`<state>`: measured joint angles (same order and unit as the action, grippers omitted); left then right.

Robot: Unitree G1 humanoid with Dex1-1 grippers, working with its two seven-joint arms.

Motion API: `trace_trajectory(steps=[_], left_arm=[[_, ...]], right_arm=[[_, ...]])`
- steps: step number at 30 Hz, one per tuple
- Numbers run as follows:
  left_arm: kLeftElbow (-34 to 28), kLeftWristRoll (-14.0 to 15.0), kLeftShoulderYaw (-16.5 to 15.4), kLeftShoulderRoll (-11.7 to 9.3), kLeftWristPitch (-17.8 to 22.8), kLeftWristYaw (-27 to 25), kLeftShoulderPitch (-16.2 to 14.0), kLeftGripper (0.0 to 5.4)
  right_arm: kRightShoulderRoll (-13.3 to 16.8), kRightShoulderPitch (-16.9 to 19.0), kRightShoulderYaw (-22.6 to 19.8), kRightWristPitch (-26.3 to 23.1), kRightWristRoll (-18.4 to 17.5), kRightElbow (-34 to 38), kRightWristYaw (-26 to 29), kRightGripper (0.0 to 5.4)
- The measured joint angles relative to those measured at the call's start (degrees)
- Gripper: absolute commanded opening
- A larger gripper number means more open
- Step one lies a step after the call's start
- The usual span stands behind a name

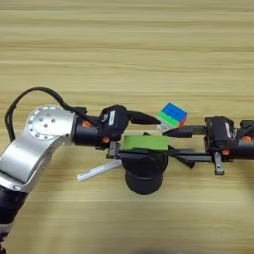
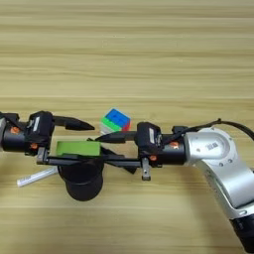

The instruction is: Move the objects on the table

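Green block (image 1: pixel 145 142) sits atop black cup (image 1: pixel 144 176) mid-bench (image 1: pixel 124 49), cube (image 1: pixel 171 117) just behind; left end effector (image 1: pixel 149 136) & right, both w/ fingers apart, straddle block, prob. to grab it.

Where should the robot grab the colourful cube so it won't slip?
Probably across two opposite flat sides of the puzzle cube, coming down from above. It sits turned cornerwise on the table, so the fingers would need turning to match. The right gripper is nearest, its upper finger right beside the cube.
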<state>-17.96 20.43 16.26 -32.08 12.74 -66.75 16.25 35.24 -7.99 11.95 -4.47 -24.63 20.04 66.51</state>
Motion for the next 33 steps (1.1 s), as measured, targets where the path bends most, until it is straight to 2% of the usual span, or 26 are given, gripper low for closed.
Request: trace_trajectory(steps=[20,24,28,33], left_arm=[[-0.49,0.16,0.30,0.01,-0.39,-0.11,0.29,5.21],[-0.47,1.95,-1.69,0.50,-0.42,0.61,0.40,5.40],[-0.35,4.79,-5.25,2.54,-0.41,3.71,0.53,5.40],[1.34,4.98,-8.77,4.57,-0.75,8.21,0.52,5.40]], right_arm=[[-0.30,0.00,0.14,0.05,0.04,-0.72,0.03,1.39],[-0.30,0.00,-0.18,0.07,0.03,-0.80,0.02,1.39],[-0.27,0.24,-1.54,0.26,-0.14,-1.76,-0.14,1.39],[-0.21,1.54,-4.57,1.12,-0.61,-2.86,-1.02,1.39]])
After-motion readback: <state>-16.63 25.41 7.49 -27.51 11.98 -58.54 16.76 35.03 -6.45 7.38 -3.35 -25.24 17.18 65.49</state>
